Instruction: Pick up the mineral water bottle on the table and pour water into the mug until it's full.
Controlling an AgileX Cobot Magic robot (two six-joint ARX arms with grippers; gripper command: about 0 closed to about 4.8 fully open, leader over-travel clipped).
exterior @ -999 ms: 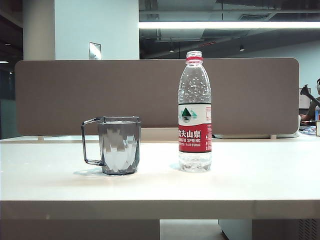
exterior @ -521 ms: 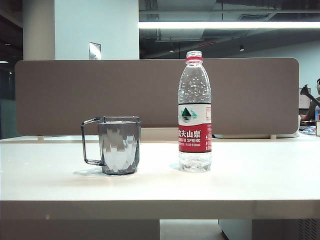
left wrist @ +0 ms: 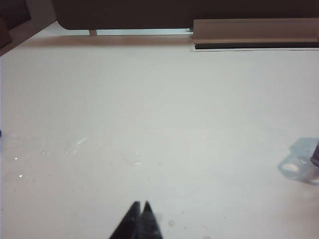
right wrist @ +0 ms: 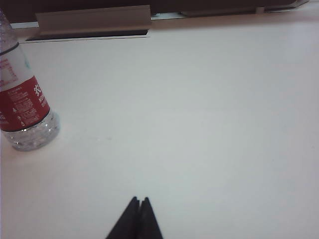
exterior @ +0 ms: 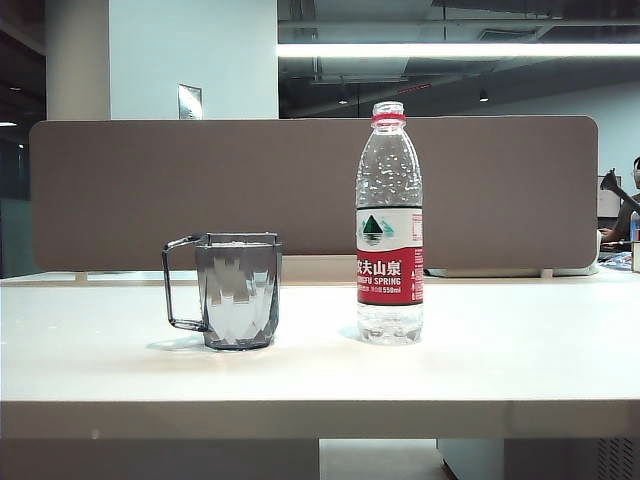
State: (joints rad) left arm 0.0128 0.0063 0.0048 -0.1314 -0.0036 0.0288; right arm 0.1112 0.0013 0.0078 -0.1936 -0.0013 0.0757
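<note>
The mineral water bottle (exterior: 389,225) stands upright on the table (exterior: 500,360), right of centre, with droplets inside its upper half. The smoky-grey mug (exterior: 238,290) stands to its left, handle pointing left; a pale line of water shows near its rim. Neither gripper appears in the exterior view. My left gripper (left wrist: 141,203) is shut and empty, low over bare table, with only the mug's edge (left wrist: 316,155) in its view. My right gripper (right wrist: 139,199) is shut and empty, well short of the bottle (right wrist: 22,107) and off to one side of it.
A brown-grey divider panel (exterior: 300,190) backs the table. A pale cable trough (right wrist: 93,21) runs along its foot. Small water drops (left wrist: 75,146) lie on the tabletop in the left wrist view. The table's front edge (exterior: 320,418) is thick.
</note>
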